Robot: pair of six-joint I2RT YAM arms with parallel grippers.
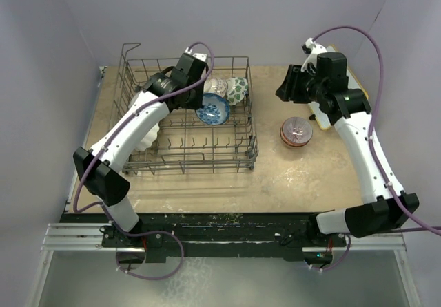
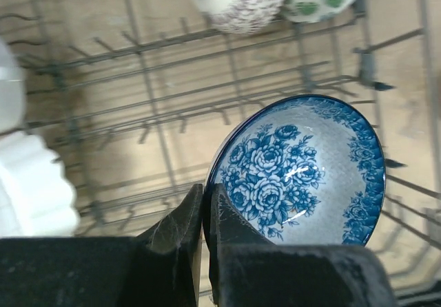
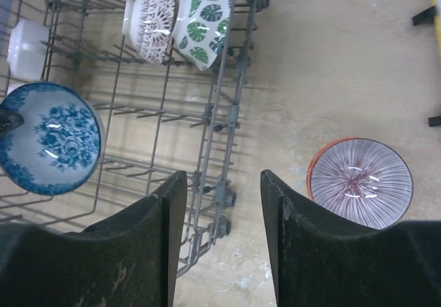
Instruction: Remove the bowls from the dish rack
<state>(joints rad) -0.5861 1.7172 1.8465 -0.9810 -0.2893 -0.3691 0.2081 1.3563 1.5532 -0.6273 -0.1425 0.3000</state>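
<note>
The dark wire dish rack (image 1: 242,157) stands on the left half of the table. My left gripper (image 1: 200,104) is inside it, shut on the rim of the blue floral bowl (image 1: 213,109), as the left wrist view shows (image 2: 204,207) with the bowl (image 2: 303,173) held tilted above the prongs. A grey-purple patterned bowl (image 1: 218,87) and a green-white bowl (image 1: 238,89) lean at the rack's back right. A white scalloped bowl (image 1: 149,139) sits at the rack's left. A red-orange bowl (image 1: 295,131) stands on the table to the right. My right gripper (image 1: 284,88) is open and empty above the table (image 3: 224,176).
A white tilted board with a yellow edge (image 1: 360,81) stands at the back right behind my right arm. Another white bowl (image 3: 26,42) sits at the rack's back. Grey walls close in the table on three sides.
</note>
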